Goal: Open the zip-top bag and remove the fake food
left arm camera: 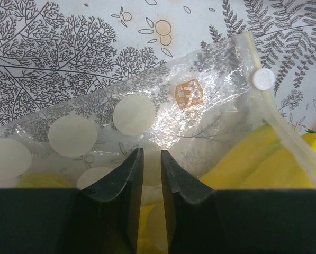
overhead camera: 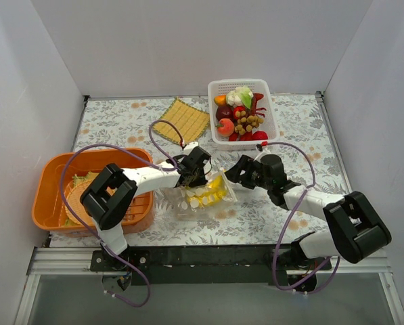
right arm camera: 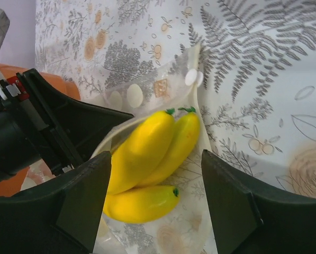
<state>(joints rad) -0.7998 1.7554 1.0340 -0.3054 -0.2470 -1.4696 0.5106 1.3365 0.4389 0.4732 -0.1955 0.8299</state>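
In the centre of the top view, the zip-top bag [overhead camera: 191,198] lies clear, glossy and crinkled, dotted with white rounds, on the fern-printed worktop [overhead camera: 256,218]. The left tool [left arm camera: 150,159] is opening over its film. The right tool [right arm camera: 156,165] gapes, released, around the smooth yellow banana bunch [right arm camera: 147,145] in the bag. Plain white walls [overhead camera: 188,40] enclose the worktop.

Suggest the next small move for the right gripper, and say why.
Probably ease the right gripper forward and close it on the yellow plastic banana bunch. Its jaws stand open either side of the bananas, which lie at the mouth of the clear white-dotted zip-top bag, while the left gripper opens over the bag's film.
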